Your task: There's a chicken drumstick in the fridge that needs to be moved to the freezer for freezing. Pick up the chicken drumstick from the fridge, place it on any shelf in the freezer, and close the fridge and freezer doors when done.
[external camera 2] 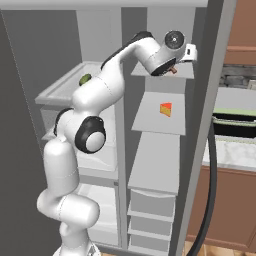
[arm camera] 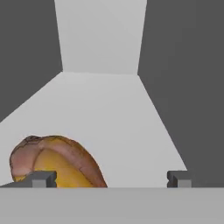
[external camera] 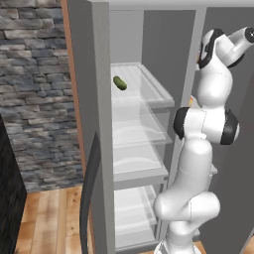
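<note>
As seen from hand cam, chicken drumstick lies on the white fridge shelf, low-left, at the left fingertip. Pincer fingers wide apart, empty. Judged: light, firm, rounded, skin prob. slippery; grip across thick meaty middle, approx. centred.

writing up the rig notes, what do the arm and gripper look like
The arm is glossy white with rounded segments and dark grey to black joint caps. The gripper ends in two small, blocky dark grey finger tips. No cables show.
</note>
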You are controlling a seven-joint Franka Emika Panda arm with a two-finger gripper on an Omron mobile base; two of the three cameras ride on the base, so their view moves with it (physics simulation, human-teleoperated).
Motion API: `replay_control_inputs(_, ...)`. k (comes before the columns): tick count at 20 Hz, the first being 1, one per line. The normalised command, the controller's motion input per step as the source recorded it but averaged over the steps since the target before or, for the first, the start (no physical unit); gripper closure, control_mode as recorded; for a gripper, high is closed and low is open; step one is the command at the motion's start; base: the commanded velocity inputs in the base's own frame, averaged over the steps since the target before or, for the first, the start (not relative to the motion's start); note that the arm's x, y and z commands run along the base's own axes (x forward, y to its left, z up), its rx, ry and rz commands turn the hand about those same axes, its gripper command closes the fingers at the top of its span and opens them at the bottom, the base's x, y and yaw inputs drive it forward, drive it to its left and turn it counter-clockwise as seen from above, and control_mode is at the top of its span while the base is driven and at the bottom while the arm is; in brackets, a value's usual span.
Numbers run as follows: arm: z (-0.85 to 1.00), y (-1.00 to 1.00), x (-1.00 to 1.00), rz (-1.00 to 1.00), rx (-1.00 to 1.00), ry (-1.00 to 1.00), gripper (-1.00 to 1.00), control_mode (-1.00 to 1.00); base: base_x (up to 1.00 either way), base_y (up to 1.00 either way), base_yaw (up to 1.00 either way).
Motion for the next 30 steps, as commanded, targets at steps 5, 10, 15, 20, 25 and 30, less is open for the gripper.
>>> replay_control_inputs(5,-0.05,-0.02,-0.30,0.00,0.00,-0.22,-1.00,-1.00,0.00,0.00,0.00)
replay_control_inputs(10,0.01,0.00,-0.50,-0.01,0.00,-0.19,-1.00,-1.00,0.00,0.00,0.00)
replay_control_inputs(15,0.08,0.32,-1.00,-0.01,-0.01,-0.20,-1.00,-1.00,0.00,0.00,0.00)
replay_control_inputs(20,0.26,0.55,-1.00,-0.02,-0.02,-0.04,-1.00,-1.00,0.00,0.00,0.00)
replay_control_inputs(25,0.29,0.35,-1.00,-0.01,-0.01,0.04,-1.00,-1.00,0.00,0.00,0.00)
replay_control_inputs(30,0.29,0.35,-1.00,-0.04,-0.02,0.17,-1.00,-1.00,0.00,0.00,0.00)
